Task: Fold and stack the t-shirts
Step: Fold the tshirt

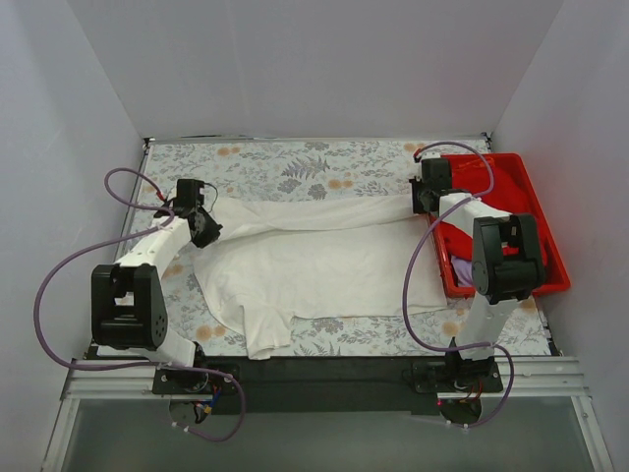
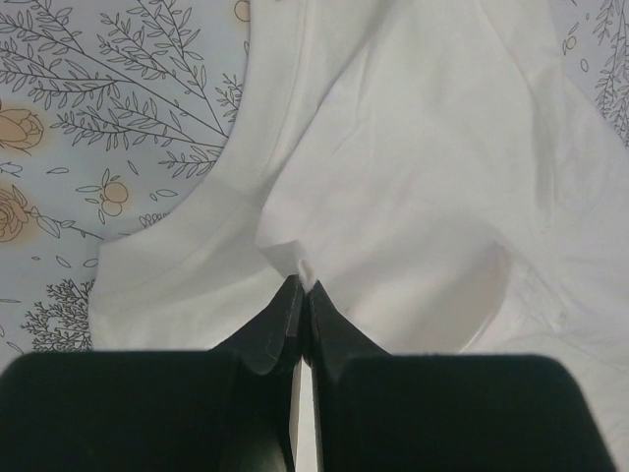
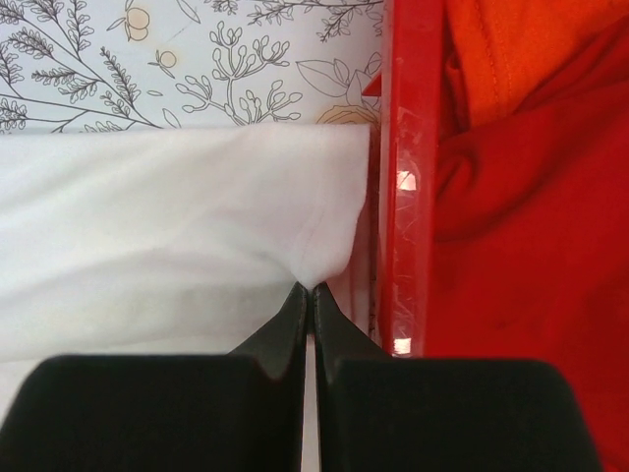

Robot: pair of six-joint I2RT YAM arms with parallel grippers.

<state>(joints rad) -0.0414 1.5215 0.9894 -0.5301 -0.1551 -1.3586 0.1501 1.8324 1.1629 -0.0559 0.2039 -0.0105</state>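
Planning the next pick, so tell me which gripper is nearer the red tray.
Right. The right gripper pinches a corner of the white t-shirt just beside the red tray, close to its wall. The left gripper holds the shirt's other end, far from the tray.

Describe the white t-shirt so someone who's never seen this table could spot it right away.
Look at the floral tablecloth. Spread across its middle, pinched by the left gripper and the right gripper, lies the white t-shirt. It's the only white cloth; the red t-shirt sits bunched in the red tray.
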